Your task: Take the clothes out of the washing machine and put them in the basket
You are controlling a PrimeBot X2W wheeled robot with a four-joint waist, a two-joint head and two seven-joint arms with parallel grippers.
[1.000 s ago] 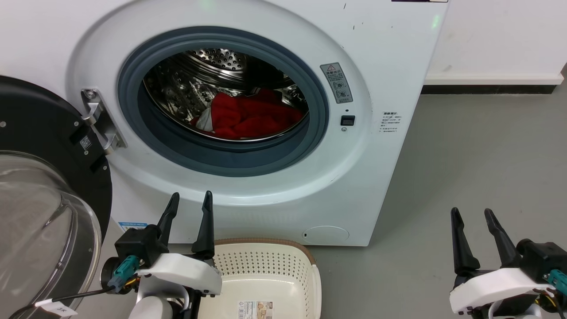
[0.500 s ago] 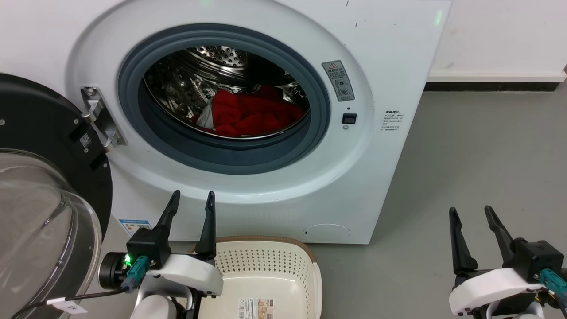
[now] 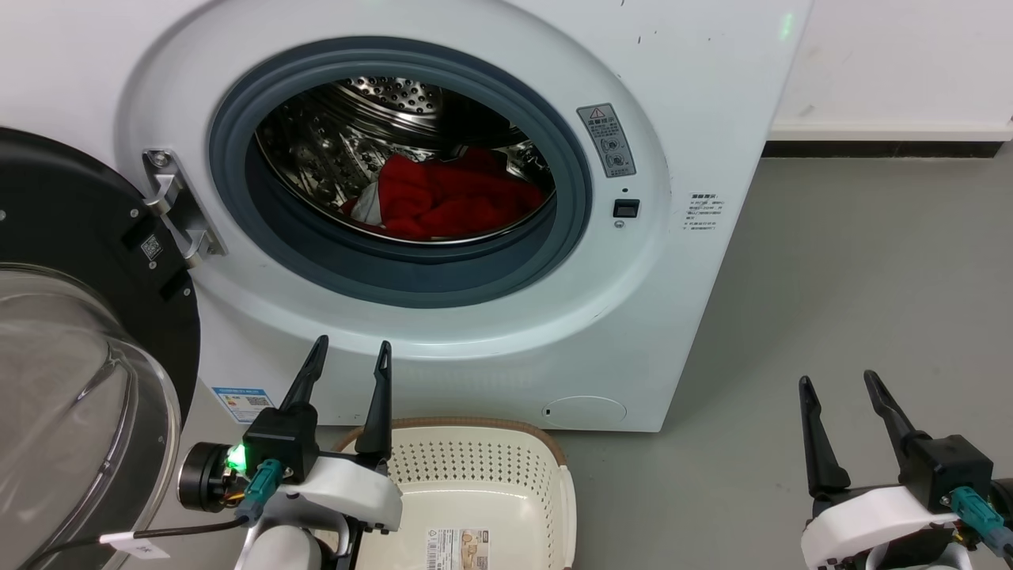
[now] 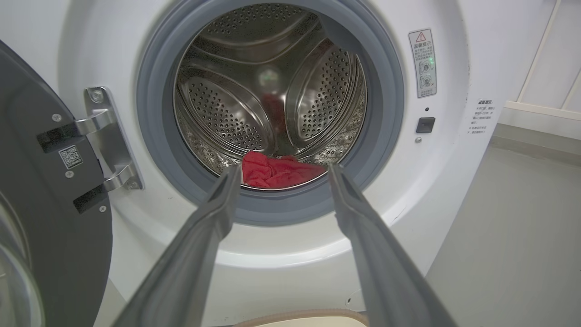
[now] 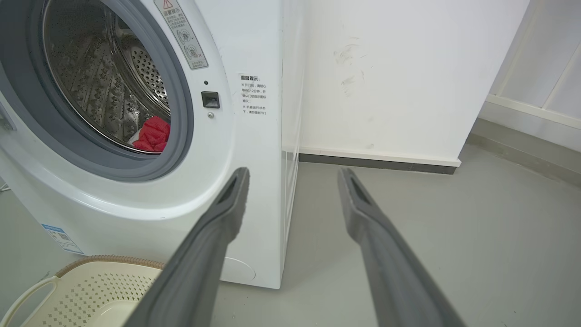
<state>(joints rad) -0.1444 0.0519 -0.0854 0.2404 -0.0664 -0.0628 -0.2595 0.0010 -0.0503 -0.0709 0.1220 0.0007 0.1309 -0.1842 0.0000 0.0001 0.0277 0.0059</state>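
The white washing machine (image 3: 696, 95) stands with its door swung open, and red clothes (image 3: 455, 202) with a bit of white lie low in the steel drum. The clothes (image 4: 277, 172) also show in the left wrist view, and the clothes (image 5: 152, 135) in the right wrist view. A cream basket (image 3: 518, 507) sits on the floor below the porthole. My left gripper (image 3: 352, 350) is open, hanging just in front of the machine above the basket's left rim, with nothing between its fingers. My right gripper (image 3: 837, 380) is open over the floor at the lower right, holding nothing.
The black-framed glass door (image 3: 71, 356) hangs open at the left, close beside my left arm. Grey floor (image 3: 855, 277) stretches to the right of the machine up to a white wall with a dark skirting (image 3: 886, 148).
The head camera has shifted a little, so the whole picture has slid. My left gripper has turned slightly in place. The clothes lie as before.
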